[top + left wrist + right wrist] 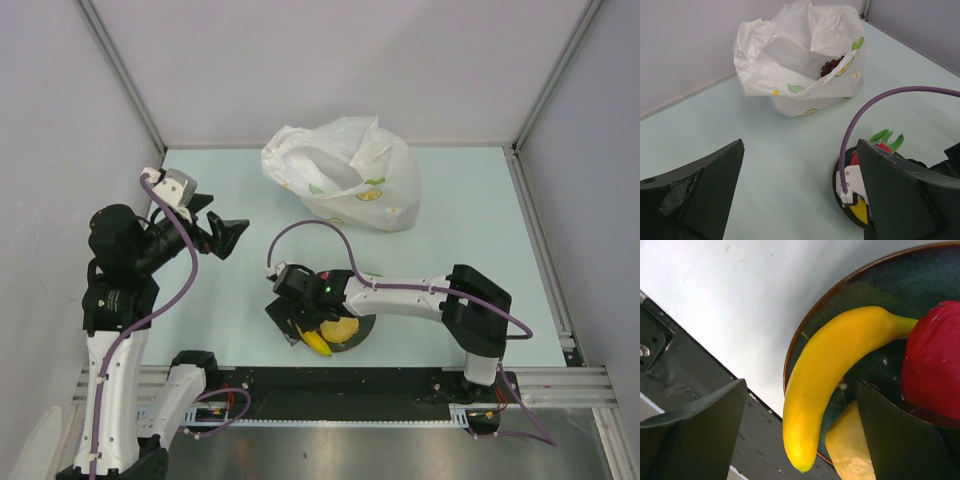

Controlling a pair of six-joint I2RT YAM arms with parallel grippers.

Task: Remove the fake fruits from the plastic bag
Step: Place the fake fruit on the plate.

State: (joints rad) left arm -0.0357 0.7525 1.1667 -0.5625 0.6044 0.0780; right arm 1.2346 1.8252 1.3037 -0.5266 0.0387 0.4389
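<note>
The plastic bag (340,175) lies open at the back of the table. In the left wrist view the bag (800,60) shows a dark grape bunch (832,66) inside its mouth. A yellow banana (835,375), a round yellow fruit (852,450) and a red dragon fruit (932,375) lie on the dark plate (920,280). My right gripper (801,385) is open, low over the plate with its jaws either side of the banana, not gripping it. My left gripper (228,240) is open and empty, in the air left of the plate, facing the bag.
The plate (362,330) sits near the table's front edge, just above the dark base rail (340,385). The right arm's purple cable (310,228) arcs between plate and bag. Grey walls close the table on three sides.
</note>
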